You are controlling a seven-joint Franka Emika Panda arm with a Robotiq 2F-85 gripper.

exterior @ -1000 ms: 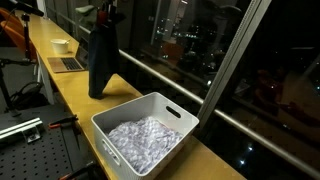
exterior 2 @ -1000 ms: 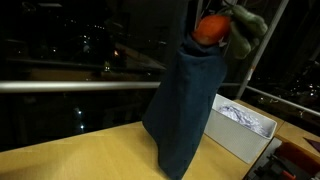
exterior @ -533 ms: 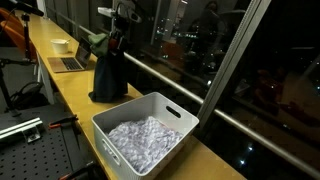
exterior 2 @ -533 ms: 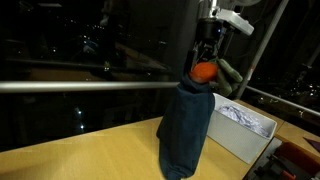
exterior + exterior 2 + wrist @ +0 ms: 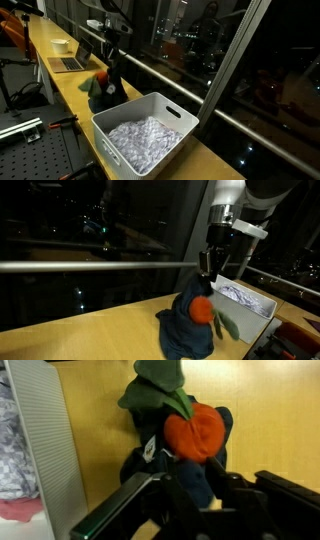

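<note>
A dark blue cloth (image 5: 183, 332) with an orange patch (image 5: 202, 308) and a green part (image 5: 222, 326) lies in a slumped heap on the wooden table, right beside a white plastic bin (image 5: 245, 320). My gripper (image 5: 207, 272) hangs straight down over the heap and is opening to let go of the cloth's top fold. In the wrist view the blue cloth (image 5: 195, 478) runs up between my fingers (image 5: 195, 498), with the orange patch (image 5: 193, 430) and green part (image 5: 160, 385) beyond. The heap (image 5: 100, 96), the gripper (image 5: 111, 62) and the bin (image 5: 110, 150) also show in an exterior view.
The bin holds crumpled pale fabric (image 5: 145, 138). A laptop (image 5: 68, 63) and a white bowl (image 5: 61, 45) sit farther along the table. A dark window with a rail (image 5: 80, 265) runs along the table's far edge. A metal breadboard (image 5: 20, 125) lies below the table.
My gripper has come down with the cloth. The cloth hung tall a second ago and has now collapsed into a low heap on the table beside the bin.
</note>
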